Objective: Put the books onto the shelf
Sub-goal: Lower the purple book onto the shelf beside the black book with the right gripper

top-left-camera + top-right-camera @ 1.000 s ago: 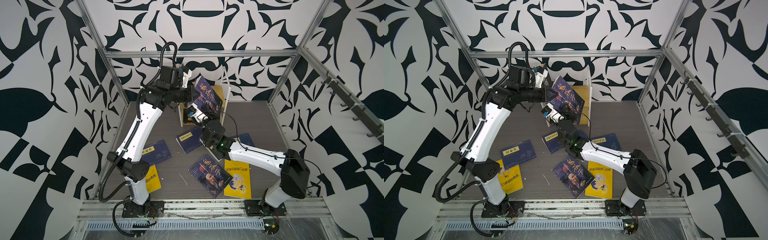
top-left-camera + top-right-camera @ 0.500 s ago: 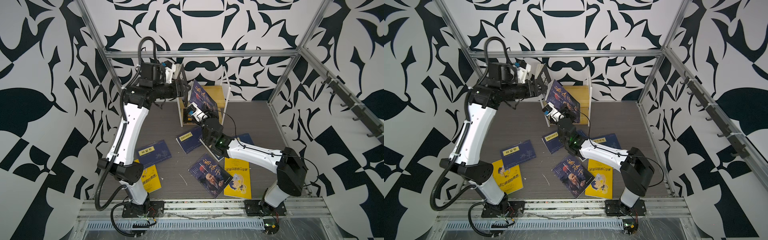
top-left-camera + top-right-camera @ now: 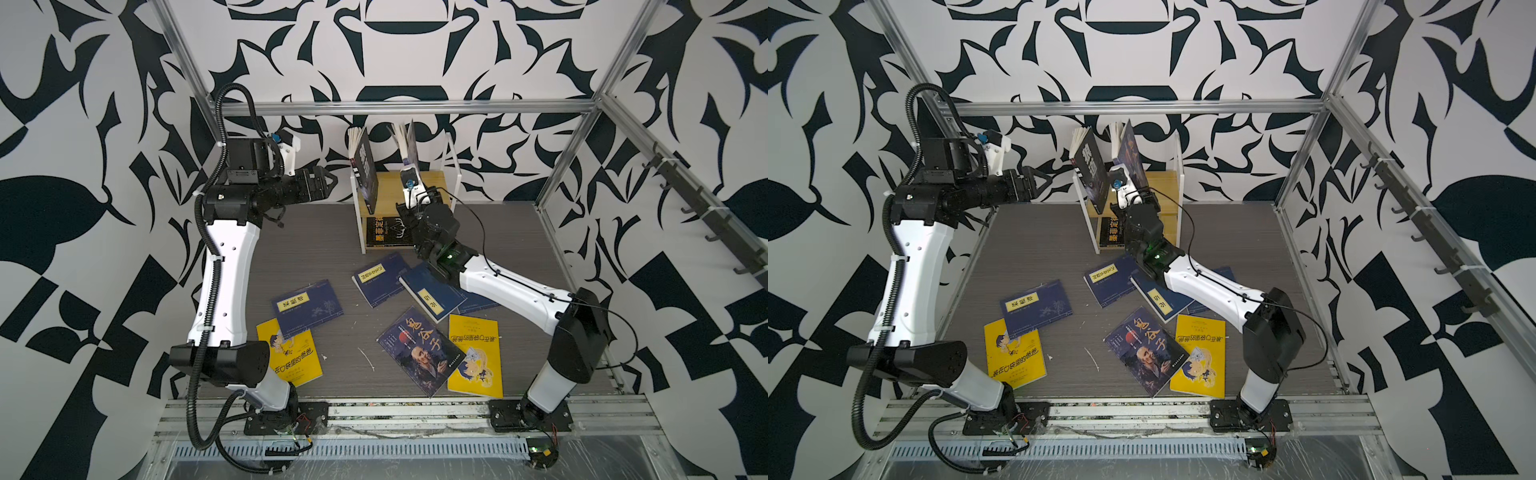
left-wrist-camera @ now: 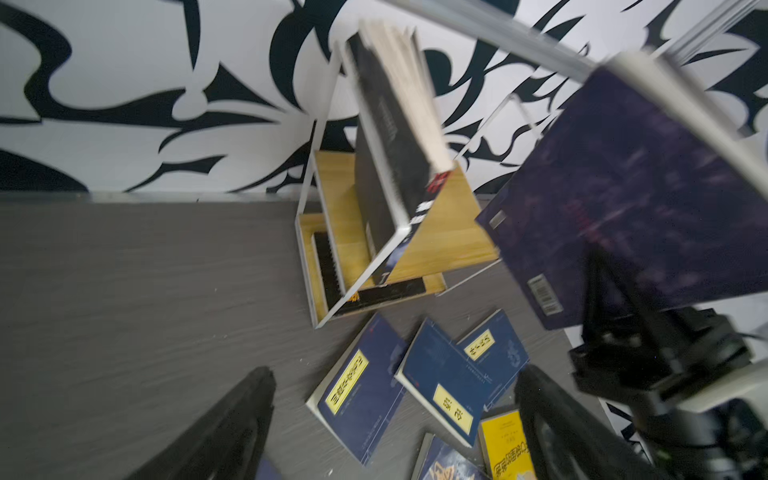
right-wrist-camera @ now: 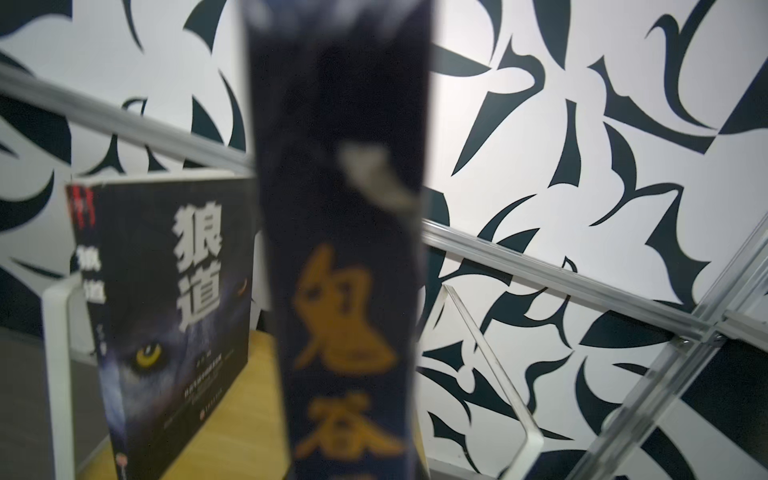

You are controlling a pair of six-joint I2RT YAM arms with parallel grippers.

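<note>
Patterned enclosure (image 3: 519, 50): left tool (image 3: 330, 185) backed off, wide open; right tool (image 3: 409, 164) still clamps book (image 3: 411, 139) over shelf (image 3: 432, 185).

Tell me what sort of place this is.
Most likely a robot lab test cell, not a home or library: a left arm and right arm bolted to a metal rail, an aluminium frame holding black-and-white patterned wall panels, and books scattered on a grey tabletop by a small shelf.

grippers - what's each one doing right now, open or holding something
left gripper: open, holding nothing.
right gripper: closed on a dark book, held upright over the shelf.
</note>
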